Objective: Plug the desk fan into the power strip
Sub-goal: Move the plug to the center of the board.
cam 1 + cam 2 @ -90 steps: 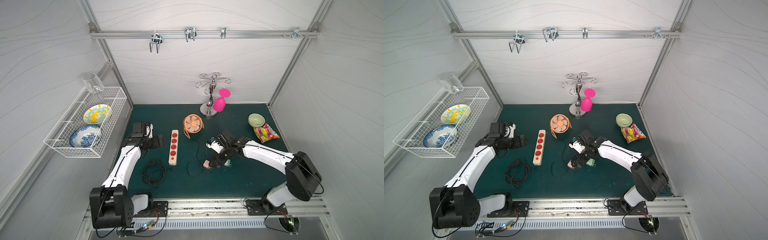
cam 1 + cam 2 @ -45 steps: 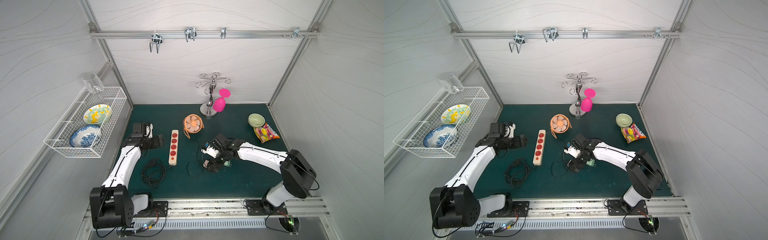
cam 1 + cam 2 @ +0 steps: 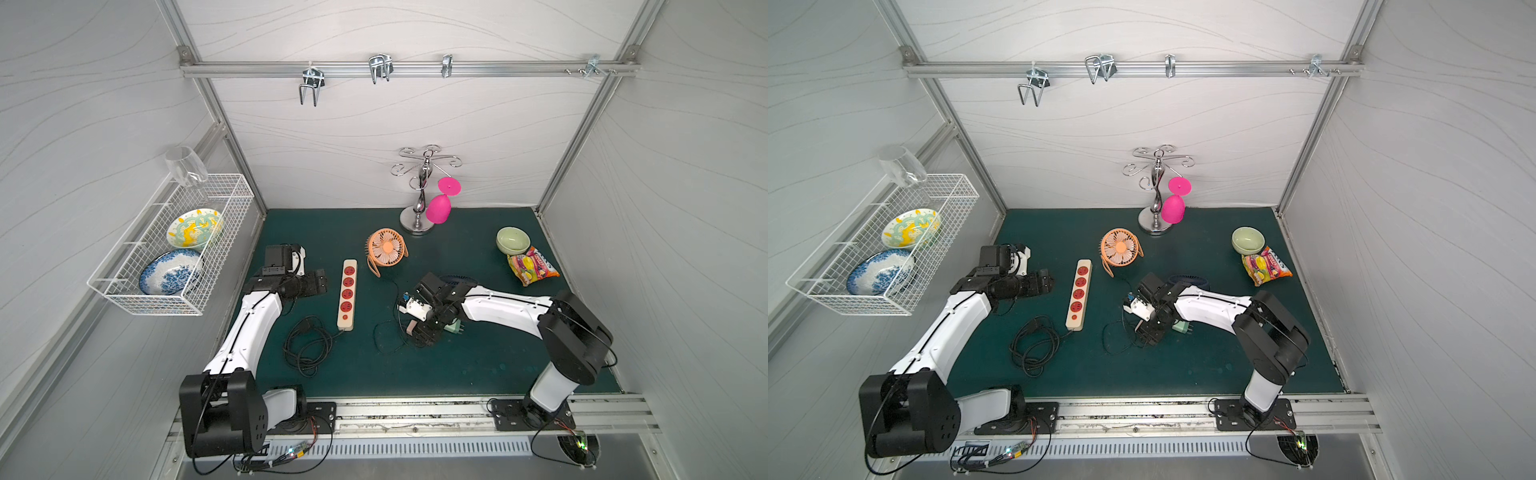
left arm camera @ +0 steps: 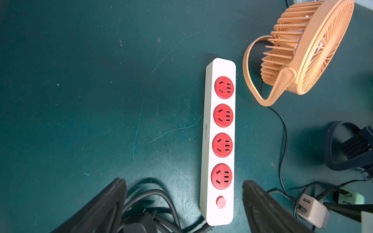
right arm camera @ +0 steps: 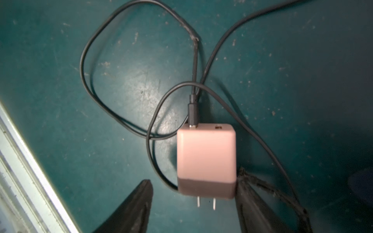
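Note:
The orange desk fan (image 3: 386, 248) (image 4: 302, 50) stands on the green mat. Its thin black cable runs to a pink plug (image 5: 205, 159) (image 3: 410, 327) lying flat with its two prongs bare. My right gripper (image 5: 193, 181) (image 3: 422, 332) is low over this plug and open. One finger (image 5: 248, 197) touches the plug's side, and a gap remains at the other finger. The power strip (image 3: 348, 294) (image 4: 221, 141) lies left of the fan, all its red sockets free. My left gripper (image 3: 320, 282) (image 4: 183, 182) hovers open just left of the strip, holding nothing.
The strip's coiled black cord (image 3: 307, 345) lies in front of it. A green plug (image 3: 454, 327) and a dark blue fan (image 3: 457, 279) sit by my right wrist. A green bowl (image 3: 513, 240), snack bag (image 3: 532, 266) and glass stand (image 3: 419, 195) are at the back.
My right gripper has shifted left over the pink plug and its jaws have narrowed around it. The left arm has stayed still.

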Robot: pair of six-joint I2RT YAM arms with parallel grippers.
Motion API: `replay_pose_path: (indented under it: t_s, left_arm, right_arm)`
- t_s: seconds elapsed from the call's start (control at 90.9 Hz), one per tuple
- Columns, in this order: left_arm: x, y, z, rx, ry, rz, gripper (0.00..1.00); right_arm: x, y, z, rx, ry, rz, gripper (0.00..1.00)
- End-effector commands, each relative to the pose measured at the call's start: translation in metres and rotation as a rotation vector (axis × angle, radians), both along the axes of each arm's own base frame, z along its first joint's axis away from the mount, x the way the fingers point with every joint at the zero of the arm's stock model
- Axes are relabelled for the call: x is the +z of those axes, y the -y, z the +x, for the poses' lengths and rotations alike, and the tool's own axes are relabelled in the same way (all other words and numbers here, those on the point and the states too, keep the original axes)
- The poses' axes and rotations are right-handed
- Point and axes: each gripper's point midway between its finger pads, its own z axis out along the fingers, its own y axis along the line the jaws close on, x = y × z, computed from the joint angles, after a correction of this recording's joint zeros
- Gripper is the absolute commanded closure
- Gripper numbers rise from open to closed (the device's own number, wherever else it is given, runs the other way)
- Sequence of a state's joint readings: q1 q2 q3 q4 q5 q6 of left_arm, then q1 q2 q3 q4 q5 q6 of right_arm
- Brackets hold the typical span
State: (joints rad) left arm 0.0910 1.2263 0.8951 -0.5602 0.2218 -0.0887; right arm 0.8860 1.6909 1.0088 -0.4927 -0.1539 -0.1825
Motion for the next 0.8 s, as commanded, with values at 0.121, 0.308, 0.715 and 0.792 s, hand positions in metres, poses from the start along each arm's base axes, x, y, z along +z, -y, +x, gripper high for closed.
replay_pose_path:
  t_s: [0.121, 0.308, 0.715, 0.792]
  left_arm:
    - [0.011, 0.002, 0.007, -0.023, 0.038, -0.012, 0.06]
    - [0.012, 0.006, 0.006, -0.038, 0.043, -0.027, 0.07]
    - [0.012, 0.010, 0.006, -0.061, 0.056, -0.037, 0.08]
    - [0.013, 0.012, 0.004, -0.066, 0.052, -0.048, 0.08]
  right_arm:
    - [0.003, -0.015, 0.004, 0.011, -0.022, 0.019, 0.48]
    - [0.014, -0.032, 0.000, 0.048, -0.014, 0.063, 0.63]
    - [0.007, -0.047, -0.008, 0.080, -0.057, 0.074, 0.59]
    - [0.006, -0.044, -0.010, 0.090, -0.060, 0.053, 0.49]
